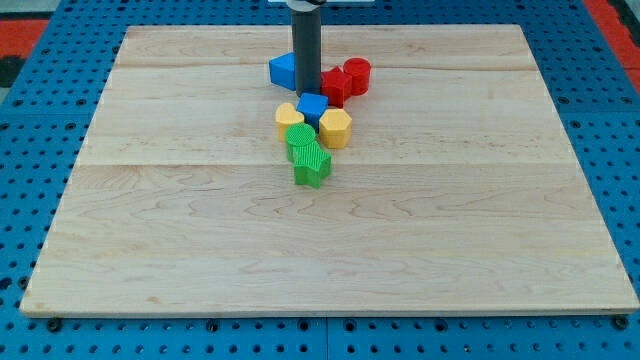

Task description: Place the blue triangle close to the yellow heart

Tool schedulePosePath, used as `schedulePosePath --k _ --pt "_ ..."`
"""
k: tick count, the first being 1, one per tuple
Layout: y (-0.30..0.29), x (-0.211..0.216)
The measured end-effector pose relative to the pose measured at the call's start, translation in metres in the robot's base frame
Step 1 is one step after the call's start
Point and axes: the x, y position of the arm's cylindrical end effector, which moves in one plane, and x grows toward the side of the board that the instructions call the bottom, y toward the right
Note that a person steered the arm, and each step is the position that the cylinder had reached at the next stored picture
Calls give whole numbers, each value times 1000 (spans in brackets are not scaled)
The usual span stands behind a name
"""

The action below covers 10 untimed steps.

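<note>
The blue triangle [283, 70] lies near the view's top centre of the wooden board [180, 230]. The yellow heart [289, 118] lies a short way below it, towards the view's bottom. My tip [306, 94] stands just right of the blue triangle, close to or touching its right side. It is just behind a blue cube [312, 107] and up and to the right of the yellow heart. The rod hides part of the blue triangle's right edge.
A red star [335, 87] and a red cylinder [357, 75] sit just right of the rod. A yellow hexagon [335, 128] is right of the blue cube. A green cylinder [300, 140] and a green star [312, 167] lie below the heart.
</note>
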Motion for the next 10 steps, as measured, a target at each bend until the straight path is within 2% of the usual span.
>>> schedulePosePath --k 1,2,3,5,7,10 --pt "-4 -40" --pt "55 -62" --pt "77 -34" --pt "22 35" --pt "39 -25" --pt "-101 -54"
